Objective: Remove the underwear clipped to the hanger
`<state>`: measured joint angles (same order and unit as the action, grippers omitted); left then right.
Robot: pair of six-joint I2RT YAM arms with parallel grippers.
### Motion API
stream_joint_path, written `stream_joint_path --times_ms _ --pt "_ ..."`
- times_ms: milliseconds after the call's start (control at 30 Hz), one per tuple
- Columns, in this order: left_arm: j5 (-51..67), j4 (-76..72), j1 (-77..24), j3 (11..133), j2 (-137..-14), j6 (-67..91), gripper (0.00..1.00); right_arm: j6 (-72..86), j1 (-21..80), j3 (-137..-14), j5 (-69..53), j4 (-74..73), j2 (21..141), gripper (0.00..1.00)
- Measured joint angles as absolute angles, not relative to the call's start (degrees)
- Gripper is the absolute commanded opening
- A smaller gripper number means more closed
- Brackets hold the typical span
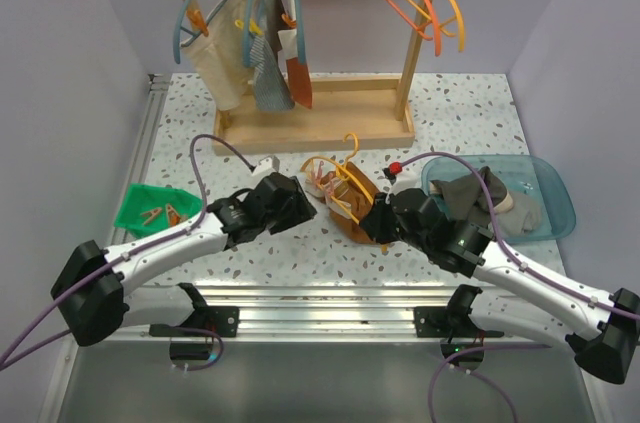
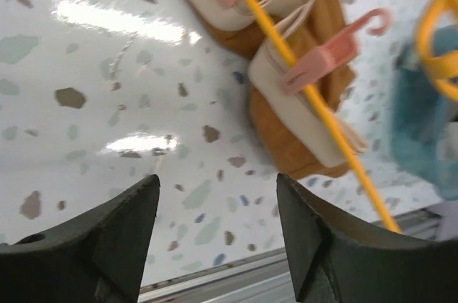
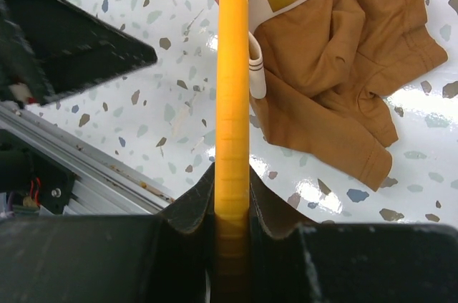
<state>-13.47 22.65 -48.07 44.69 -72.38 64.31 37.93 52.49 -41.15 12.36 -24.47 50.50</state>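
Top view first: you're mid-unclip, w/ the hanger (image 1: 350, 181) and the underwear (image 1: 345, 215) held up off the table (image 1: 470, 113) between both arms, in front of the wooden rack (image 1: 320, 128). By my read the briefs aren't free yet. Right claw (image 1: 378, 223) sits at the hanger's right side and left claw (image 1: 303, 201) is just beside the garment's left edge; I can't judge either opening from up here. Left wrist view: your left claw (image 2: 215, 246) stands roughly half open w/ nothing btwn its fingers (image 2: 114, 238), over bare table, near the briefs but apart from them. Ahead of it the underwear (image 2: 279, 142) hangs off the yellow bar of the hanger (image 2: 336, 131), its pale waistband pinned by pink clips (image 2: 315, 63), two in sight. Right wrist view: your right claw (image 3: 232, 206) is pinched narrow on the hanger (image 3: 232, 88), the bar running straight up out of the jaws. The underwear (image 3: 336, 66) hangs crumpled just right of the bar, COTTON label up, and the other arm shows dark at top left. Next, I'd say: keep the right grip as the anchor, bring the left claw fwd onto the nearer clip and press its tail so it lets go. Small target, so line up square before you close, or you'll likely drag the fabric instead.
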Motion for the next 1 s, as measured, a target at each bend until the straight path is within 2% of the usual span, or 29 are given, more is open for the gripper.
stream_joint_path --times_ms 100,233,433,567,867,1000 --pt "-13.23 19.42 -48.01 44.73 -68.55 66.26 0.88 37.91 52.49 -41.15 12.34 -24.47 50.48 0.0" --pt "-12.51 18.55 -47.62 49.17 -70.43 66.67 0.95 37.89 52.49 -41.15 12.34 -24.62 50.28 0.0" --pt "-12.51 20.73 -47.37 62.81 -82.83 62.76 0.95 37.85 52.49 -41.15 12.34 -24.99 49.69 0.0" --pt "-14.26 23.22 -47.4 67.0 -87.22 59.64 0.91 37.58 52.49 -41.15 12.43 -25.23 49.54 0.0" --pt "-18.09 27.55 -48.58 69.95 -88.25 56.38 0.85 37.28 52.51 -41.15 12.43 -25.3 49.41 0.0" --pt "-18.57 26.68 -48.69 66.37 -84.86 58.04 0.83 37.06 52.62 -41.15 11.81 -25.1 49.41 0.0"
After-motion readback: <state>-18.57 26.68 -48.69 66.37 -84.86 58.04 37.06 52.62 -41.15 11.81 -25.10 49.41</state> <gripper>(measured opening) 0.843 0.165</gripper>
